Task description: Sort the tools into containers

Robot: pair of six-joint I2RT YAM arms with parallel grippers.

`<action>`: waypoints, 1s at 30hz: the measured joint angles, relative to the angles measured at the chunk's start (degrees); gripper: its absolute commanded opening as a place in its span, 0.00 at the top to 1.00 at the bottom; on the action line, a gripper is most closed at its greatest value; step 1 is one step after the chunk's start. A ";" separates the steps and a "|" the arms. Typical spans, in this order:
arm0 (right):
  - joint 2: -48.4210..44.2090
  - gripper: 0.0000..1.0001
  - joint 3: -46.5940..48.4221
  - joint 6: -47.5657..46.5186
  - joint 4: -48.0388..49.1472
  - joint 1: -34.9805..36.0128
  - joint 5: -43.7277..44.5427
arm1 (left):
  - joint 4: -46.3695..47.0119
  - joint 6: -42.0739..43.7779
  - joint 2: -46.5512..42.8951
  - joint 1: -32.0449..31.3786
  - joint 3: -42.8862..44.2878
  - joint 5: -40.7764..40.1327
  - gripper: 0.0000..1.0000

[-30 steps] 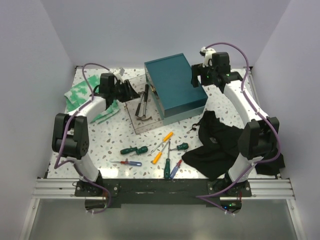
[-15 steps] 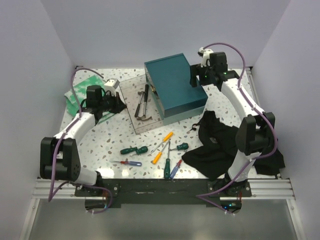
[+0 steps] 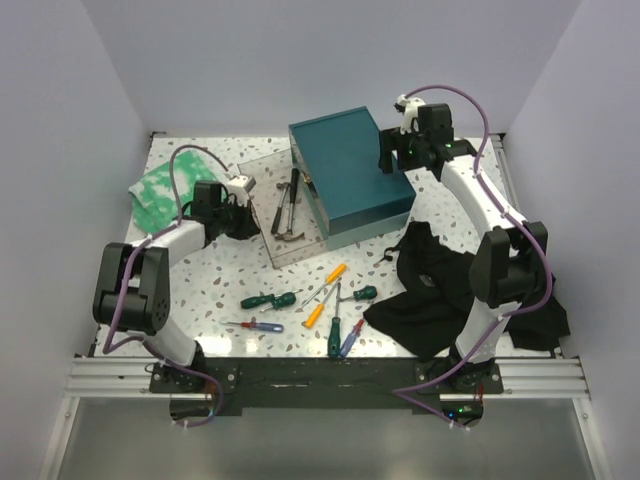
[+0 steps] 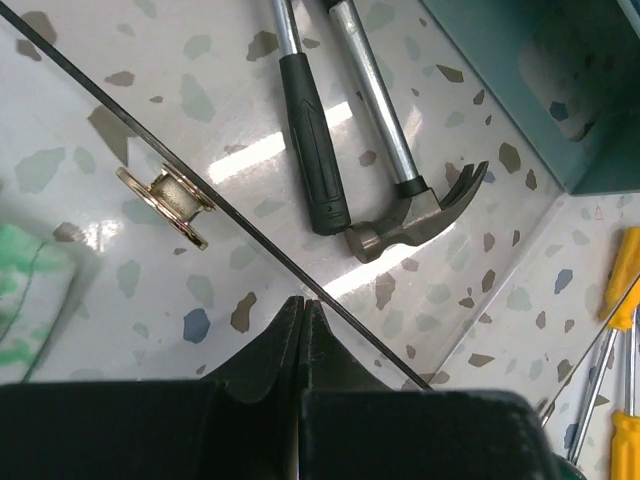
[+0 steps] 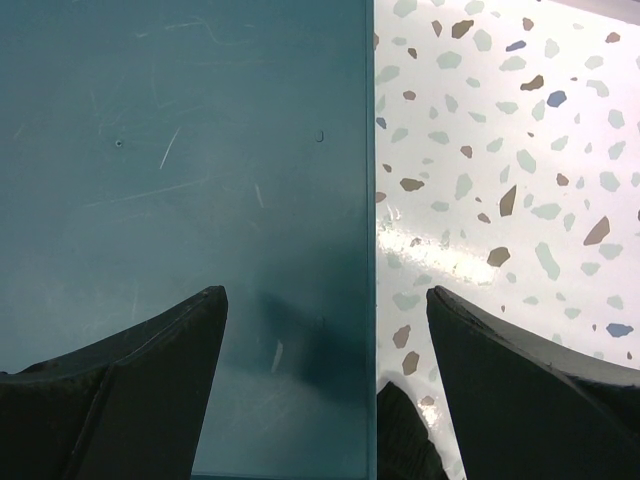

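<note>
Top view: clear box (image 3: 265, 180) holds two hammers (image 3: 287, 208); screwdrivers (image 3: 262, 300) lie loose on table (image 3: 210, 290).
Left wrist: left gripper (image 4: 303, 325), fingers pressed together, empty, at the box wall.
Right wrist: right gripper (image 5: 325, 330), fingers spread wide, empty, over teal box (image 5: 180, 150) edge.

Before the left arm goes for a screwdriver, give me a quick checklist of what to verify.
1. Left gripper free: ok, shut on nothing.
2. Its clearance from the clear box wall: cannot tell, very close.
3. Hammers inside the clear box: ok.
4. All screwdrivers sorted: not ok, several lie loose on the table.
5. Right gripper open: ok, astride the teal box edge.
</note>
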 measured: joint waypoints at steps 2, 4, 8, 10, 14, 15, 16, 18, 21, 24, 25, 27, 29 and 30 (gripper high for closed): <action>0.00 0.15 0.00 0.00 -0.02 0.00 -0.02 | 0.94 -0.07 1.27 -1.03 0.13 -0.39 1.00; 0.00 0.15 0.00 -0.02 0.00 0.00 0.00 | 2.12 -0.11 2.82 -2.49 0.33 -0.74 1.00; 0.00 0.15 0.00 0.00 0.00 0.00 -0.04 | 2.95 -0.79 6.34 -5.95 2.60 -1.44 1.00; 0.00 0.16 0.00 0.00 0.00 0.02 -0.07 | 4.24 -1.92 8.28 -7.63 4.11 -1.29 1.00; 0.02 0.15 -0.15 0.00 0.02 0.07 -0.15 | 6.56 -5.03 11.93 -10.21 7.91 -0.68 1.00; 0.02 0.15 -0.26 0.00 0.02 0.11 -0.17 | 6.88 -5.84 12.85 -10.73 9.25 -0.39 1.00; 0.02 0.15 -0.39 0.00 0.02 0.15 -0.20 | 7.06 -6.54 13.70 -11.13 10.69 -0.11 1.00; 0.02 0.15 -0.74 0.00 0.00 0.17 -0.24 | 7.91 -7.78 15.26 -11.65 13.40 0.39 1.00; 0.09 0.15 -1.03 0.00 0.00 0.17 -0.26 | 9.46 -9.53 17.05 -12.13 16.96 1.60 1.00; 0.09 0.15 -1.20 0.00 0.00 0.20 -0.28 | 11.56 -11.15 18.84 -12.41 19.34 2.99 0.98; 0.09 0.15 -1.25 0.00 0.00 0.26 -0.28 | 12.09 -11.41 19.41 -12.50 19.80 3.43 0.97; 0.09 0.15 -1.38 0.00 0.00 0.28 -0.28 | 12.76 -12.22 21.07 -12.66 21.00 4.57 0.96; 0.09 0.15 -1.57 0.00 0.02 0.33 -0.31 | 13.22 -12.68 22.71 -12.76 21.84 5.51 0.96; 0.09 0.15 -1.68 0.00 0.00 0.33 -0.33 | 13.49 -12.76 23.39 -12.79 21.99 5.90 0.96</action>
